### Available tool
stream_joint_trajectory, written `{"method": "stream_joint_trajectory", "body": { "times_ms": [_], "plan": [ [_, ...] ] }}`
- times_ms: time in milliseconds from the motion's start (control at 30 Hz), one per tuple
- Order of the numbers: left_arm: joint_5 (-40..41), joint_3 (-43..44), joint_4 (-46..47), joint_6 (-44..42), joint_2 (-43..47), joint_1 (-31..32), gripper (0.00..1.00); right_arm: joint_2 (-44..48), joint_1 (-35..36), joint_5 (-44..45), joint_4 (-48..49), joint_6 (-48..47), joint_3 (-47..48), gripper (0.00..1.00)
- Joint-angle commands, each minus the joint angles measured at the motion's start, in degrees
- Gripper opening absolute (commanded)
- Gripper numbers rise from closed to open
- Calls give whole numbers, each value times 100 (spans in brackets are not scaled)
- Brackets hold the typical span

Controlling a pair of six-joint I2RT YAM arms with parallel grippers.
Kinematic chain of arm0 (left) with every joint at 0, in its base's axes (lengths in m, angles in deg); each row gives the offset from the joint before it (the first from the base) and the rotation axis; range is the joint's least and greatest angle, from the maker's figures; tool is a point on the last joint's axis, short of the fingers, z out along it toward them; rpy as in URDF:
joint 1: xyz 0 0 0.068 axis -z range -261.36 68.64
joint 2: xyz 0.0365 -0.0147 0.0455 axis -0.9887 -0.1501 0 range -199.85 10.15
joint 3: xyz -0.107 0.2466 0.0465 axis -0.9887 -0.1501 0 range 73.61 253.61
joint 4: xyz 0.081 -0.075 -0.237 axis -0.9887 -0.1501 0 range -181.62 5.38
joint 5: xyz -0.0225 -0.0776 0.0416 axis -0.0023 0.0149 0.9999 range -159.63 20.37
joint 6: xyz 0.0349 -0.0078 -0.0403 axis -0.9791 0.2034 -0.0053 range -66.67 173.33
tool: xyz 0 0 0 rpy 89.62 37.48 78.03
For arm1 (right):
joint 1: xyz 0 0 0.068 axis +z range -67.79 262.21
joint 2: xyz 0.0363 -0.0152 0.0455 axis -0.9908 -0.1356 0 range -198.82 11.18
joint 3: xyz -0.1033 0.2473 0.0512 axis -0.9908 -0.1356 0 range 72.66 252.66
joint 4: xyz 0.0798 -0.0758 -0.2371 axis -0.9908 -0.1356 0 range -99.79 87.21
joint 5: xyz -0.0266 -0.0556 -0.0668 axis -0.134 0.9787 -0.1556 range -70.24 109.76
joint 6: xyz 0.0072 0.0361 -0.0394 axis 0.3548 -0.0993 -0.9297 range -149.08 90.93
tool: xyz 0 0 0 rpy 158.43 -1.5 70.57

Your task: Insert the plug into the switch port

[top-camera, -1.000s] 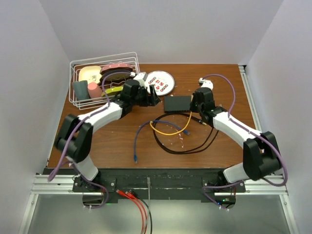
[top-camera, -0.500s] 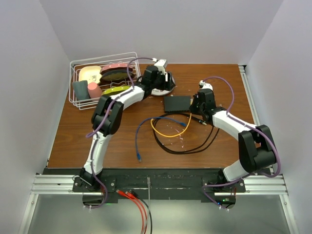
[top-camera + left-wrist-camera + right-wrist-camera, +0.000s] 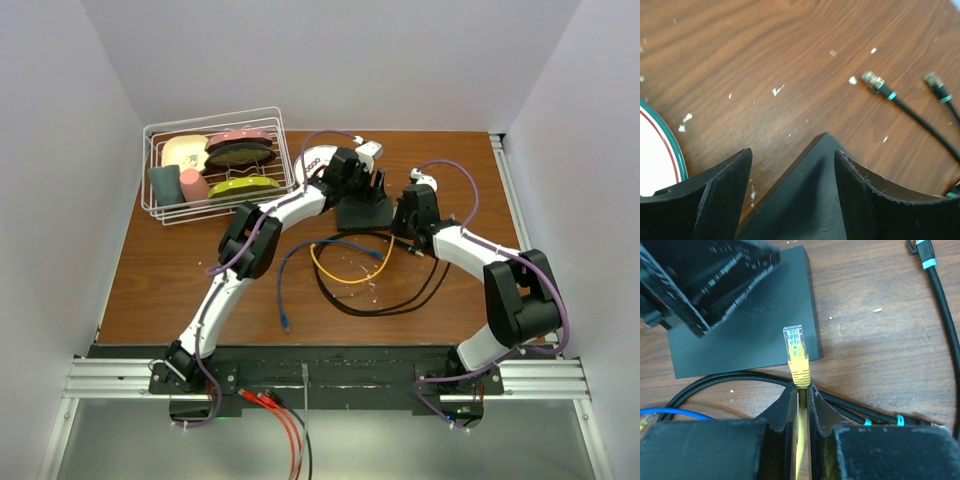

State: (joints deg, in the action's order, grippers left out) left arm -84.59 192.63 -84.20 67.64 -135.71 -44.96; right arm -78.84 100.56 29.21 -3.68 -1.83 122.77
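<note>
The box is matte, the plug clear plastic, table wood-grain.

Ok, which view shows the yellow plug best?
Right wrist view: the yellow plug, clear tip and yellow boot, sticks out of the shut right hand, aimed at the black switch box. Top external shows only its yellow cable looping; the right arm hides the plug. Left wrist misses it.
</note>
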Motion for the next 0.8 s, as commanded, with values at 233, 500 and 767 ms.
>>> {"method": "stream_joint_trajectory", "body": {
  "times_ms": [233,500,767],
  "plan": [
    [160,-2070,571,115,900,-98,65,-24,-24,-137,-52,158,-335,0],
    [187,-3806,1476,406,1833,-90,59,-543,54,-549,62,36,-291,0],
    [248,-4993,1917,591,2500,-98,60,-851,748,-734,62,-281,192,0]
  ]
}}
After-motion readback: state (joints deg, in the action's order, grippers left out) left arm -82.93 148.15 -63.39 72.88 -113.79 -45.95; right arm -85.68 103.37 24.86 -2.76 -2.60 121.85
